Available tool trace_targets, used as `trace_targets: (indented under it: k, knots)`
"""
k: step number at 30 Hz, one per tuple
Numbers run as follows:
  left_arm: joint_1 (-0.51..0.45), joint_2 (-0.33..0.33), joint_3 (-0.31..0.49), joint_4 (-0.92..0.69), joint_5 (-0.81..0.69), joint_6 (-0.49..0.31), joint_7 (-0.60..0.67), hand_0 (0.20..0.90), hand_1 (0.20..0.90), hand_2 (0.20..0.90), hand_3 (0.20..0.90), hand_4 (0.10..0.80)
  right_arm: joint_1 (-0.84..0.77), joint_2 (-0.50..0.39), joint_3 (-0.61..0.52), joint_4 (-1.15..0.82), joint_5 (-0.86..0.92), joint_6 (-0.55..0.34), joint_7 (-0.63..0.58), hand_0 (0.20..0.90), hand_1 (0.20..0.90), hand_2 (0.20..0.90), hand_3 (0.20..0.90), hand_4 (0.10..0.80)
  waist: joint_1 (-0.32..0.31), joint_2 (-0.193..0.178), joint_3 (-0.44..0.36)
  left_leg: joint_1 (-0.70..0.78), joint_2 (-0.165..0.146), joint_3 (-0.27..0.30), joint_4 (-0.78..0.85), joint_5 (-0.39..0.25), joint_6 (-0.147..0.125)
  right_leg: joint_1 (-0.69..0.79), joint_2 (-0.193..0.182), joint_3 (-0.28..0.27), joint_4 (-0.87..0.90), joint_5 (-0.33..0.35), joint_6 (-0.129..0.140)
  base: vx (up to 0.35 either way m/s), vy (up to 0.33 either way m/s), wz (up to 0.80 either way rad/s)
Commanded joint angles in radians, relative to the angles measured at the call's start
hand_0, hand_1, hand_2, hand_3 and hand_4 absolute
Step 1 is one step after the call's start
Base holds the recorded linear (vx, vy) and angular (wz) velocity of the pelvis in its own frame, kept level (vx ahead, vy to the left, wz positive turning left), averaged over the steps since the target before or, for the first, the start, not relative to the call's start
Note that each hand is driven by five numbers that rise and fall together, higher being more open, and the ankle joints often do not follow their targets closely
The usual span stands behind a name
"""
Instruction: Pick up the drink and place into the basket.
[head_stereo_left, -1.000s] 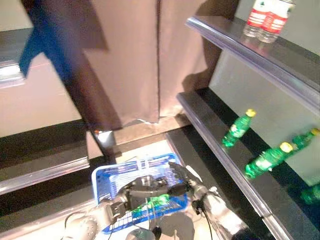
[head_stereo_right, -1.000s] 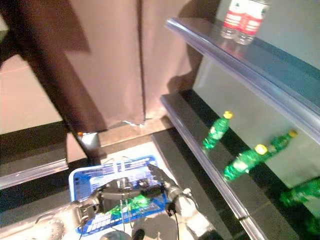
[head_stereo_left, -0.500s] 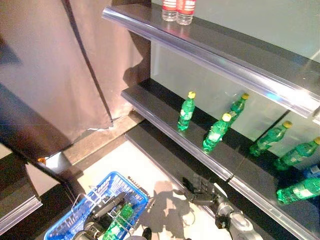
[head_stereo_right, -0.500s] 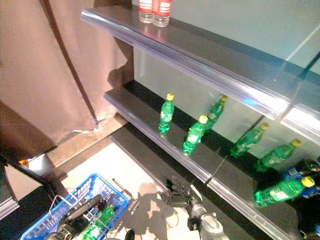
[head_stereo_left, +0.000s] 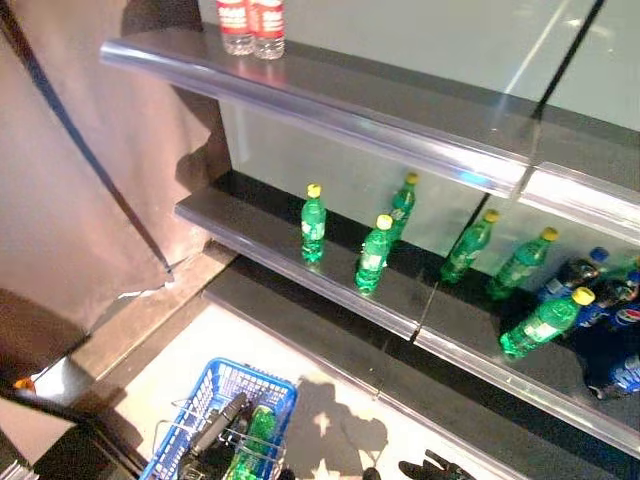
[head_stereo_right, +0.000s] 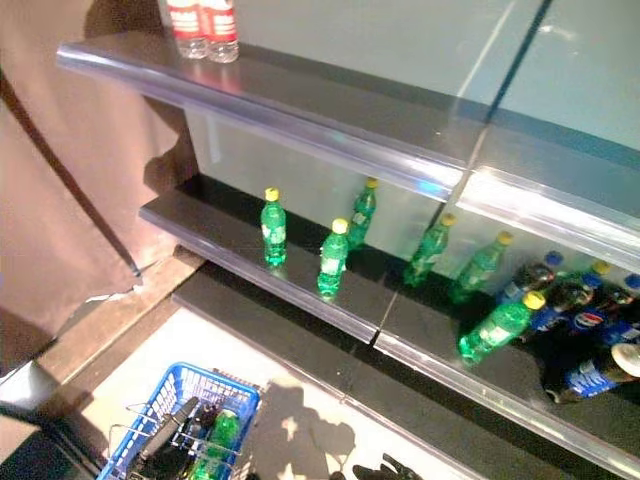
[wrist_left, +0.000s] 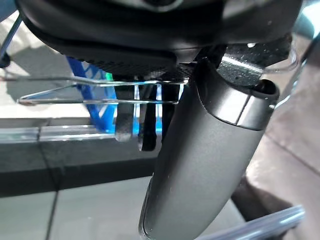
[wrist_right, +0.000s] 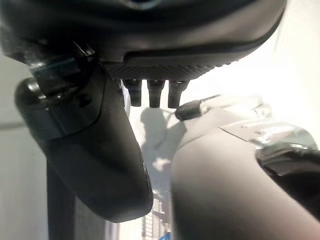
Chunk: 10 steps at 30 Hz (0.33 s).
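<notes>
A green drink bottle lies inside the blue wire basket low on the left of the eye views. My left hand is over the basket. In the left wrist view its thumb and curled fingers close round the basket's wire handle. My right hand shows at the bottom edge, away from the basket, fingers spread and holding nothing. In the right wrist view, its fingers are straight.
A dark shelf carries several upright green bottles and dark cola bottles at the right. Two red-labelled bottles stand on the upper shelf. A brown curtain hangs at the left.
The camera has swung towards the shelves. My right hand has come away from the basket, leaving the green bottle in it, and now shows only at the bottom edge.
</notes>
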Motion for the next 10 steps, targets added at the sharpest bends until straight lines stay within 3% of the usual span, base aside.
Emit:
trace_targets:
  k: [1, 10]
  knots:
    - [-0.189, -0.023, 0.01, -0.113, -0.106, -0.075, -0.255, 0.3, 0.3, 0.3, 0.2, 0.1, -0.076, -0.09, -0.009, 0.085, -0.017, -0.026, -0.025, 0.9, 0.9, 0.9, 0.9, 0.8, 0.019, 0.063, -0.103, 0.023, -0.002, 0.076, 0.081, -0.168, -0.02, -0.037, 0.085, -0.042, 0.003, -0.035, -0.036, 0.019, -0.018, -0.09]
    - [-0.196, -0.027, 0.024, -0.116, -0.119, -0.08, -0.197, 0.3, 0.3, 0.3, 0.2, 0.1, -0.063, -0.105, -0.002, 0.102, -0.087, -0.017, -0.033, 0.9, 0.9, 0.9, 0.9, 0.8, 0.012, 0.066, -0.113, 0.018, -0.002, 0.064, 0.08, -0.169, -0.02, -0.041, 0.098, -0.029, 0.003, -0.039, -0.044, 0.019, -0.025, -0.11]
